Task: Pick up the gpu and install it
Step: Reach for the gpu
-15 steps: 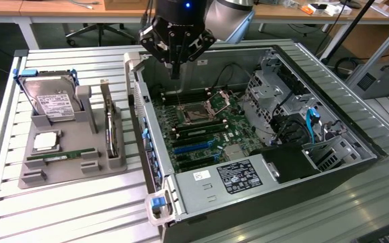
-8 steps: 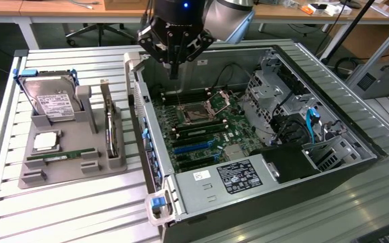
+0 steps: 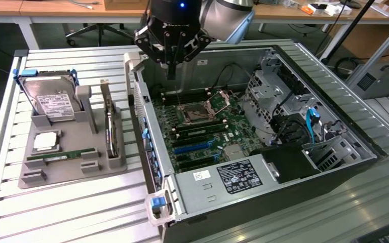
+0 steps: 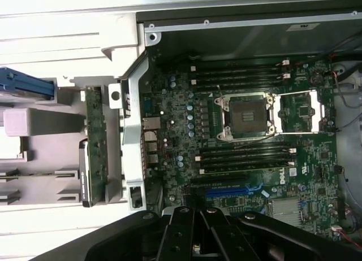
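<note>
the step in hand is looking like the approach for the pick, with nothing lifted yet: the gpu [image 3: 110, 126], a thin flat green circuit-board card with a silver metal bracket at one end, is standing on its long edge in a grey moulded plastic holder [image 3: 73, 173] on the slatted table, outside the open black and silver computer case [image 3: 269, 202]. the black two-fingered gripper [image 3: 172, 75] is hanging from the arm at the 12 o'clock side of the exterior view, pointing straight down over the far edge of the green motherboard [image 3: 215, 126], with its jaws pressed fully together and nothing between them. reading that view as a clock face, the gpu is sitting at roughly 7 o'clock from the gripper and well apart from it. a silver hard drive with a white label [image 3: 54, 104] is leaning in the same holder at about 10 o'clock from the card, and a narrow green ram stick [image 3: 61, 157] is lying at about 8 o'clock from it. as a judgement, the pick is calling for the jaws to be parted and lined up over the card's upper edge, since they are too tightly closed to take it. a blue expansion slot [image 3: 191, 147] is waiting bare on the board.
</note>
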Controlling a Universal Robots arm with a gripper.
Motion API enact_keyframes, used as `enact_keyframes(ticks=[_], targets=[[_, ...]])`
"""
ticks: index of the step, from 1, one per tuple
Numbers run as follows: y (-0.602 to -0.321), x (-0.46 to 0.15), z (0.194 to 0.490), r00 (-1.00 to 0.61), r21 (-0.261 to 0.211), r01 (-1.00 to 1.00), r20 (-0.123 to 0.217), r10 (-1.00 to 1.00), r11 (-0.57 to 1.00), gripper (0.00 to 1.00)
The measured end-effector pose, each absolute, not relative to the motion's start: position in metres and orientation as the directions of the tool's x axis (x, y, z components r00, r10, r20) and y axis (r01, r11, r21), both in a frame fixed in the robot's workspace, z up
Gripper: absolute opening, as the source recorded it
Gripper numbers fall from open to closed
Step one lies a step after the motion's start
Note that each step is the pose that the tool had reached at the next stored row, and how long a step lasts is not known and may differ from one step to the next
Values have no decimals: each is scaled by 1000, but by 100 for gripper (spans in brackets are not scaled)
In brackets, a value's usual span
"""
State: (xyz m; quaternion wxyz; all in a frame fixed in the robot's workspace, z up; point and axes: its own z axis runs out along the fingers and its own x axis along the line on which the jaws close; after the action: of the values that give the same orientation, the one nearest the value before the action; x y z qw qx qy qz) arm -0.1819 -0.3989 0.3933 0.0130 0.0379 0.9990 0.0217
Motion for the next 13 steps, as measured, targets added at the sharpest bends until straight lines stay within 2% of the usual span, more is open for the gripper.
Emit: enact_keyframes(ticks=[13], targets=[[-399,-189,393,-997,44,75,-24,76,996,11]])
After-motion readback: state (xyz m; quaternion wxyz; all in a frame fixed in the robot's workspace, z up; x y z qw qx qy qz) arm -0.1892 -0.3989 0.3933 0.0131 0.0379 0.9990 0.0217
